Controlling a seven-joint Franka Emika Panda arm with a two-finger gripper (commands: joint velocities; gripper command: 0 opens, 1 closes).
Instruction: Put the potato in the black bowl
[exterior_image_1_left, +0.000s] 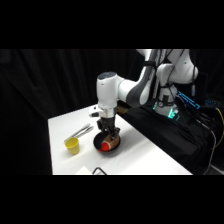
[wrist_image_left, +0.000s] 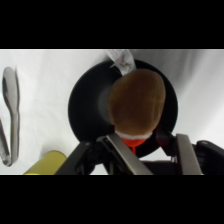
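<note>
Letting go of the potato (wrist_image_left: 137, 102) between gripper (wrist_image_left: 145, 150) fingers right over the black bowl (wrist_image_left: 87, 107), with yellow cup (exterior_image_1_left: 72, 145) and metal tongs (exterior_image_1_left: 82, 132) beside the bowl.

No legible text anywhere

white table (exterior_image_1_left: 145, 155) with several things resting on it

i see the black bowl (exterior_image_1_left: 98, 146) near the table's middle, the small yellow cup (exterior_image_1_left: 72, 146) just beside it toward the table's left edge, and the metal tongs (exterior_image_1_left: 82, 131) lying flat behind the cup, close to the bowl but apart from it. from the wrist view the tongs (wrist_image_left: 11, 115) lie well off to one side of the bowl (wrist_image_left: 87, 115).
</note>
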